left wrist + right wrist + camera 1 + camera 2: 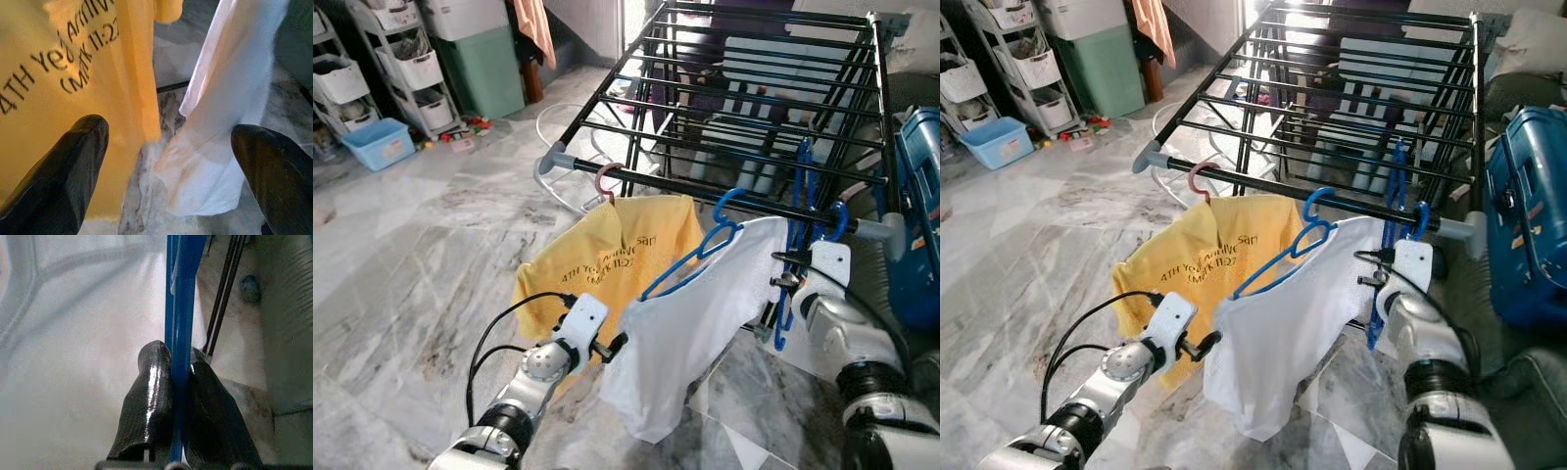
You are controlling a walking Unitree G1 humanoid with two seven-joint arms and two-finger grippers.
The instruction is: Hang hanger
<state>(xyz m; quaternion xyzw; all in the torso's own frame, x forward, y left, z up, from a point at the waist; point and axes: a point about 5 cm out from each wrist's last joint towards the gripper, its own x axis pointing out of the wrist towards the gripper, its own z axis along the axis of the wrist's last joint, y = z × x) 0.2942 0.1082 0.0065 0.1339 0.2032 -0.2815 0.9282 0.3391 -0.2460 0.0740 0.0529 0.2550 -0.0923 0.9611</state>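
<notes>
A black drying rack (744,88) stands ahead, and its front rail (675,186) carries a pink hanger (605,178) with a yellow T-shirt (607,259). Beside it a white shirt (695,323) hangs on a blue hanger (700,250) whose hook is up at the rail. My right gripper (178,352) is shut on the bar of a blue hanger (795,235) hanging at the rail's right end, close against the white shirt. My left gripper (168,128) is open, low between the yellow shirt (58,73) and the white shirt's (220,147) lower left edge, gripping nothing.
A blue suitcase (915,215) stands close on the right of the rack. Shelves with baskets (406,69), a green cabinet (489,64) and a light blue tub (380,142) line the far left. Marble floor (411,255) lies open to the left.
</notes>
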